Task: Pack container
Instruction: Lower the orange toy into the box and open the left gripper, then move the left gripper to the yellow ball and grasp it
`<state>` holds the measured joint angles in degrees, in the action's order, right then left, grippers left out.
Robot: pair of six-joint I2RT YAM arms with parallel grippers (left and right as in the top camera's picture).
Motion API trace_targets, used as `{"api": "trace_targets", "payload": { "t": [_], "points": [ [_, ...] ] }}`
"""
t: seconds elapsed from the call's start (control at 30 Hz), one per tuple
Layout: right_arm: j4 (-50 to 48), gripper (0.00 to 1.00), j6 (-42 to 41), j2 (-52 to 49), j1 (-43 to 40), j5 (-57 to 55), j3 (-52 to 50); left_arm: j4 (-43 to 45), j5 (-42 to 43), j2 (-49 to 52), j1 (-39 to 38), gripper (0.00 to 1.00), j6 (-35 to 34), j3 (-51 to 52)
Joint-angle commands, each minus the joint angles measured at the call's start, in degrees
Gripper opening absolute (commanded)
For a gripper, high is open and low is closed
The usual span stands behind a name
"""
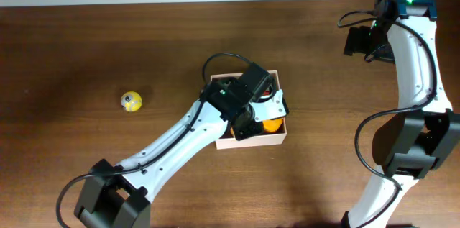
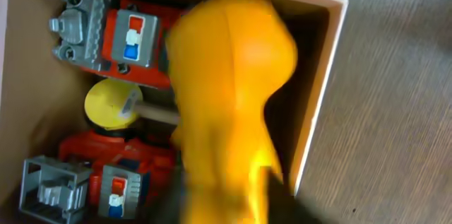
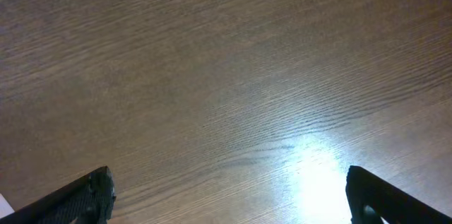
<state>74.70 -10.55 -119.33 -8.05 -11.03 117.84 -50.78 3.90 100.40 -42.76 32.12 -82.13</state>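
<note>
Roughly mid-table (image 1: pixel 72 41) sits the container (image 1: pixel 253 144), a shallow white-walled box with a tan inside, and the left gripper (image 1: pixel 255 119) hangs directly over it. From overhead the arm hides most of the contents, so only an orange-yellow toy (image 1: pixel 272 124) shows at the box's right side. The left wrist view fills in the rest. Two red-and-grey block toys lie along one side, one (image 2: pixel 120 37) near a corner and the other (image 2: pixel 106 174) further down, with a yellow disc on a wooden stick (image 2: pixel 109 102) between them. The orange-yellow toy looms large and blurred close to the lens. Its fingers do not show clearly, but that tool stands partly open; I cannot tell whether it holds the toy. Only the overhead view shows a small yellow ball (image 1: pixel 131 101) alone on the wood, well left of the box. The right gripper (image 3: pixel 229 181) is spread wide over bare wood, gripping nothing.
</note>
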Motion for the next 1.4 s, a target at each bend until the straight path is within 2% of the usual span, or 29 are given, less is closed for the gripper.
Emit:
{"api": "trace_targets", "payload": {
  "t": [0.0,0.03,0.27,0.4,0.47,0.57,0.7,0.8,0.83,0.9,1.13,1.27,1.3,1.37],
  "points": [
    [-0.15,0.99,-0.2,-0.22,0.15,0.07,-0.22,0.2,1.25,0.33,-0.33,0.86,0.5,-0.2],
    [-0.15,0.99,-0.2,-0.22,0.15,0.07,-0.22,0.2,1.25,0.33,-0.33,0.99,0.5,-0.2],
    [-0.15,0.99,-0.2,-0.22,0.15,0.07,-0.22,1.53,0.44,0.33,-0.33,0.99,0.52,-0.2],
    [-0.15,0.99,-0.2,-0.22,0.15,0.09,-0.22,4.2,-5.79,0.31,0.07,0.99,0.22,-0.24],
    [-0.15,0.99,-0.2,-0.22,0.15,0.07,-0.22,6.16,-9.99,0.31,0.85,0.99,-2.01,-0.42],
    [-0.15,0.99,-0.2,-0.22,0.15,0.07,-0.22,8.04,-14.05,0.31,3.61,0.99,-7.04,-1.92],
    [-0.15,0.99,-0.2,-0.22,0.15,0.07,-0.22,8.17,-14.29,0.31,10.95,0.99,-20.26,-3.98],
    [-0.15,0.99,-0.2,-0.22,0.15,0.09,-0.22,6.62,-14.25,0.31,17.81,0.99,-34.69,-4.0],
    [-0.15,0.99,-0.2,-0.22,0.15,0.07,-0.22,4.13,-14.23,0.31,22.18,0.99,-43.17,-4.0],
    [-0.15,0.99,-0.2,-0.22,0.15,0.07,-0.22,1.27,-13.4,0.31,25.75,0.99,-49.55,-4.0],
    [-0.15,0.99,-0.2,-0.22,0.15,0.07,-0.22,-2.58,0.46,0.31,32.81,0.99,-50.95,-4.0],
    [-0.15,0.99,-0.2,-0.22,0.15,0.07,-0.22,-4.7,-4.13,0.33,34.1,0.99,-51.78,-3.96],
    [-0.15,0.99,-0.2,-0.22,0.15,0.07,-0.22,-7.41,-8.87,0.52,35.12,0.99,-58.21,-3.96],
    [-0.15,0.99,-0.2,-0.22,0.15,0.07,-0.22,-10.51,-11.78,0.98,36.48,0.99,-64.17,-3.96]
  ]
}}
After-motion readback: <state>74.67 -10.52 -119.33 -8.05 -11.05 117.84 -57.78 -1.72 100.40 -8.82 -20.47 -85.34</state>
